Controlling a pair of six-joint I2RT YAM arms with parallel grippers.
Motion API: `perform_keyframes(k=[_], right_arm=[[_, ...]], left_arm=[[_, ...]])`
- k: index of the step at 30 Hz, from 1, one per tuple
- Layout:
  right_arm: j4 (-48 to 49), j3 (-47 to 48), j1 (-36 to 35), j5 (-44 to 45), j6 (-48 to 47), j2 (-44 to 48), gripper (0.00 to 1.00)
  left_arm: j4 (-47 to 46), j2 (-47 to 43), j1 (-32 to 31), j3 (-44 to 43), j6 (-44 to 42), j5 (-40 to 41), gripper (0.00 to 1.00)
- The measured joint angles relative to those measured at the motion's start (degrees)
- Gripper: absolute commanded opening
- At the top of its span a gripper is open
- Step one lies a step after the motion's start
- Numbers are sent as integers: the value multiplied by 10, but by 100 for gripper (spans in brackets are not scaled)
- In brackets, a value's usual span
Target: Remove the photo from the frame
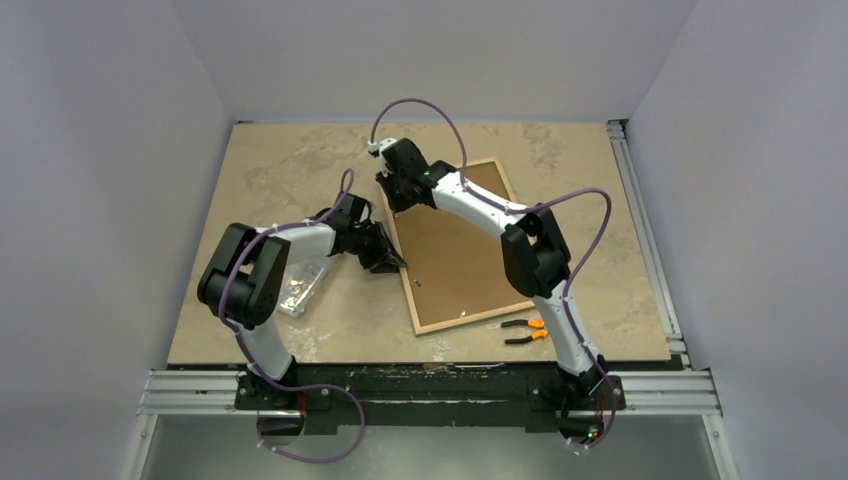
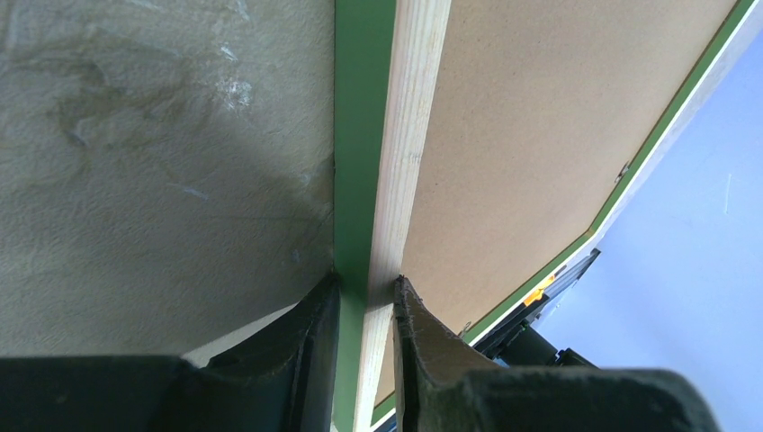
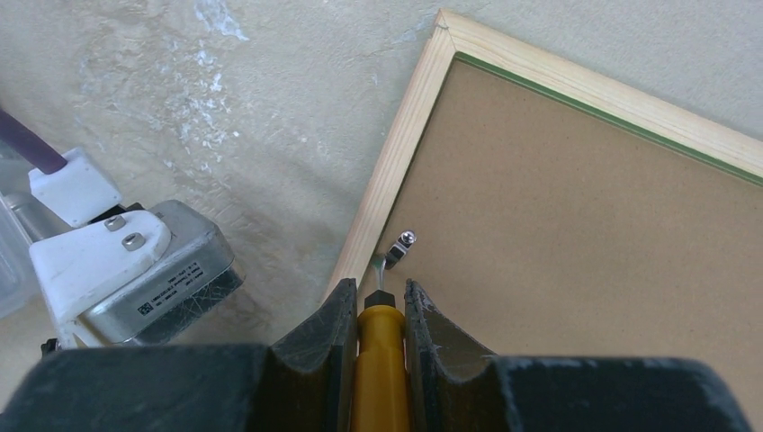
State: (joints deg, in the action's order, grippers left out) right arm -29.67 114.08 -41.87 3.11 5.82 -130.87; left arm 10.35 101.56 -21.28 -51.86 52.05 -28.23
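The frame (image 1: 455, 319) lies face down on the table, its pale wood rim and green edge around the photo (image 1: 455, 250). Only the photo's plain brown back shows; its printed side is hidden. My left gripper (image 1: 393, 258) is shut on the frame's left rail (image 2: 396, 180), one finger on each side of it (image 2: 367, 292). My right gripper (image 3: 376, 292) is shut on a yellow-handled screwdriver (image 3: 380, 360). The tool's tip rests at a small metal clip (image 3: 400, 247) on the brown back (image 3: 576, 234), just inside the same rail (image 3: 396, 153).
A clear plastic box (image 1: 303, 287) sits left of the frame, under the left arm. Orange-handled pliers (image 1: 525, 330) lie near the frame's near right corner. The left arm's wrist housing (image 3: 135, 261) stands close to the left of the right gripper.
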Motion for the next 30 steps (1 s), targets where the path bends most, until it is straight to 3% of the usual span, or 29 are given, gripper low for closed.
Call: perform_keyframes(k=[17,19,26,30], right_arm=[[-6,-23,-26,130,2,17,0],[-4,-84,-23,136,10,60,0],[57,-361,-7,119,51,349,0],[107,-470,-5,120,71,506,0]], left_arm=[[-2,0,-1,0,0,1,21],[-2,0,-1,0,0,1,25],[-17,-12,-3,6,3,-1,58],[-21,-28,-7,12,2,5,64]])
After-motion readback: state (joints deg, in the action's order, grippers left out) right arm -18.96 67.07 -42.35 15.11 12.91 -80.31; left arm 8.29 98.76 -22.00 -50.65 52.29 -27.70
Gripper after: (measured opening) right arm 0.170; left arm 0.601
